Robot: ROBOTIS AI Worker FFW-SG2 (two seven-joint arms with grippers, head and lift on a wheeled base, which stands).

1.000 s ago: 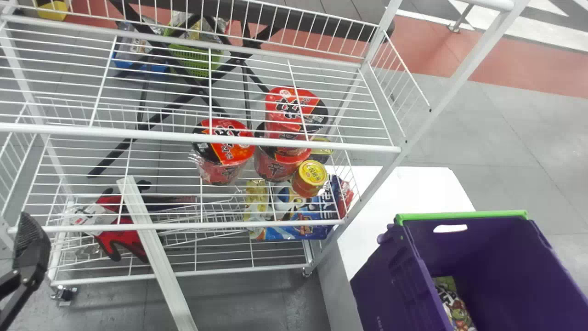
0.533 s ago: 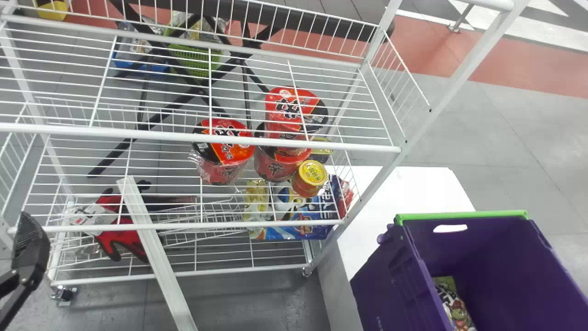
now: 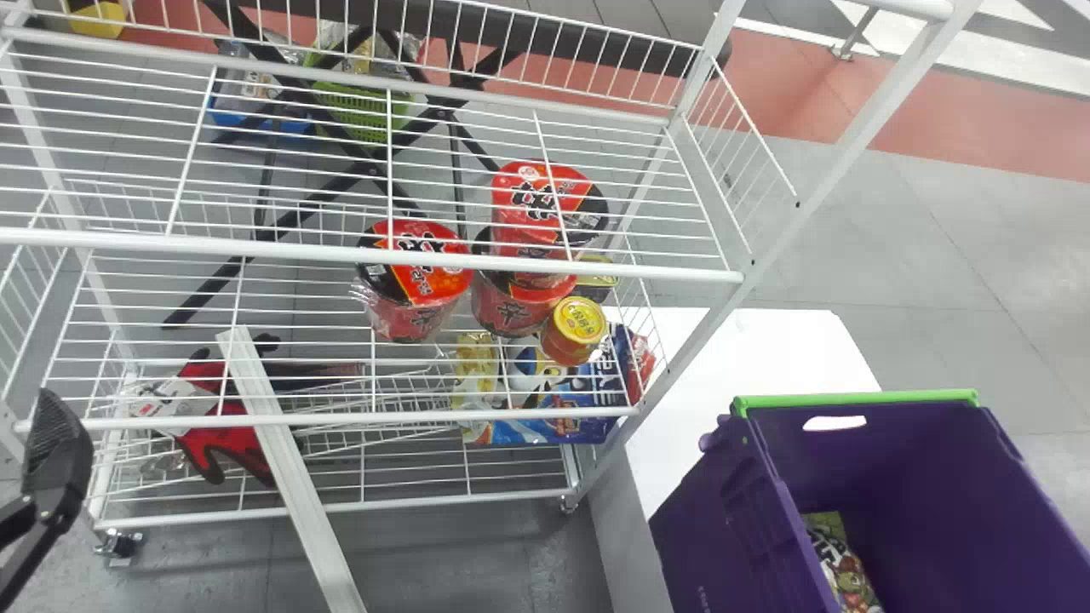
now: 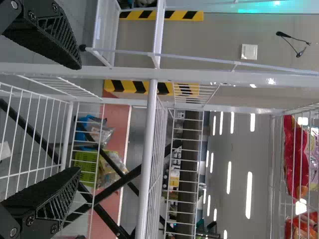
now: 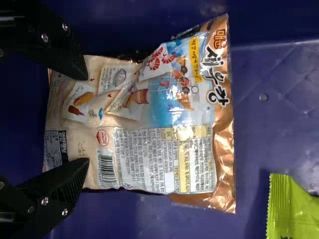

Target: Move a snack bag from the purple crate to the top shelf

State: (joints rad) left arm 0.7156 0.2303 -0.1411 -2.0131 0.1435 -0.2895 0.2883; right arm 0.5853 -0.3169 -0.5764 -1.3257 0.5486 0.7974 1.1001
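Evidently, right gripper (image 5: pixel 85 119): fingers apart, astride bag (image 5: pixel 164 114) in crate (image 3: pixel 707 519), presumably for gripping; left gripper (image 4: pixel 79 118): parked near rack (image 3: pixel 341 254), fingers apart.

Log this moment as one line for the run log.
right gripper: open, over snack bag; bag: in purple crate; left gripper: open, near rack

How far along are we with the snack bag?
Reaching looks done: the right gripper is at the snack bag, open fingers toward either side. Nothing looks in hand yet; the bag is in the purple crate. Left to do: gripping, lifting out and placing up top.
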